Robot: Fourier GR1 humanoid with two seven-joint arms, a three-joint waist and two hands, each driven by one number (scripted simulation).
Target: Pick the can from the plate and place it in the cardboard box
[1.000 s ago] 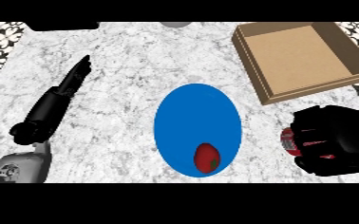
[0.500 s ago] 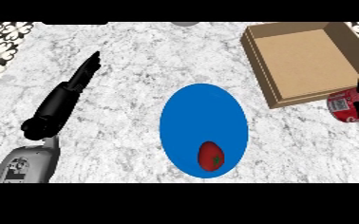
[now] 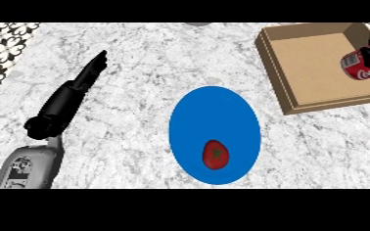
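The red can [image 3: 354,65] is inside the cardboard box [image 3: 309,58] at the far right, tilted and cut off by the view's edge. Only a small dark part of my right hand [image 3: 366,54] shows there, curled on the can's upper side. I cannot tell whether the can touches the box's floor. The blue plate [image 3: 214,117] lies at the centre of the marble counter, with no can on it. My left hand [image 3: 72,93] rests on the counter at the left, fingers straight and pointing away, holding nothing.
A small red fruit with a green top [image 3: 215,154] sits on the plate's near part. A patterned strip [image 3: 14,39] runs along the counter's far left corner. A grey object [image 3: 197,24] peeks in at the far edge.
My right hand has carried the can from the plate's right side up and away, over the box's wall and into the box. The left hand has stayed resting.
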